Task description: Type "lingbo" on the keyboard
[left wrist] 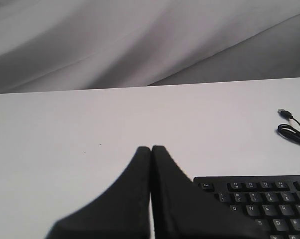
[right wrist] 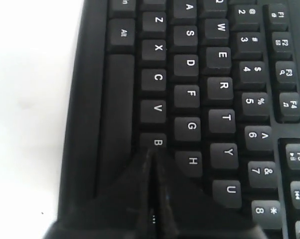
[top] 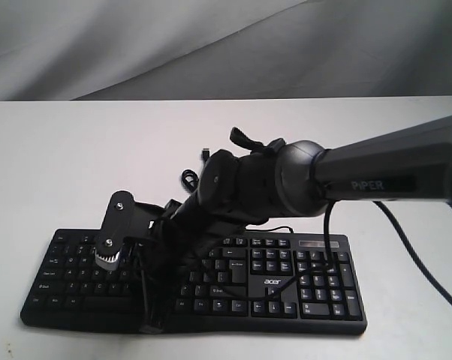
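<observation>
The black keyboard [top: 274, 283] lies along the near side of the white table, its "acer" logo facing the exterior camera. My right arm reaches across it from the right. The right gripper [top: 151, 306] comes down on the left-middle keys. In the right wrist view the right gripper [right wrist: 153, 155] is shut, its tips resting at the edge of the B key [right wrist: 157, 141], with V, G and H beside it. My left gripper [left wrist: 151, 148] is shut and empty over bare table, well short of the keyboard. It does not show in the exterior view.
The keyboard's thin black cable [top: 188, 178] lies coiled behind the keyboard, its USB plug [top: 204, 153] loose on the table; the plug [left wrist: 284, 112] also shows in the left wrist view. A grey cloth backdrop [top: 211, 45] hangs behind the table. The right arm's own cable [top: 327, 247] hangs over the number pad.
</observation>
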`<action>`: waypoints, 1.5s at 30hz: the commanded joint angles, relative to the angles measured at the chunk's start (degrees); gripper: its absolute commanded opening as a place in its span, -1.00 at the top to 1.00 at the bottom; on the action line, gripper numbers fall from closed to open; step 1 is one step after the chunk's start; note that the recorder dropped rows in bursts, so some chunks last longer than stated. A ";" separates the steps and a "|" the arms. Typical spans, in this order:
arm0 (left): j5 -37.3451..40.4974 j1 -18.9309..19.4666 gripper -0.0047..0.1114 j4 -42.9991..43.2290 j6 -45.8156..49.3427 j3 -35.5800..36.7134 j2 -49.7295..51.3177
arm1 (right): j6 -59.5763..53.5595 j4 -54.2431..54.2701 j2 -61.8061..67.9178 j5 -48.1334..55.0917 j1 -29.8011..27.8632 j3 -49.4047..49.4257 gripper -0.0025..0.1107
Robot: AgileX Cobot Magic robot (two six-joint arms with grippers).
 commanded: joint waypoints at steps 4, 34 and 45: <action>-0.39 0.06 0.91 -0.21 -0.12 0.28 -0.21 | -0.22 0.25 0.55 -0.22 0.09 -0.13 0.96; -0.39 0.06 0.91 -0.21 -0.12 0.28 -0.21 | 1.67 0.39 5.25 1.45 0.09 -9.67 0.96; -0.39 0.06 0.91 -0.21 -0.12 0.28 -0.21 | 1.80 0.39 5.25 1.53 0.09 -9.67 0.96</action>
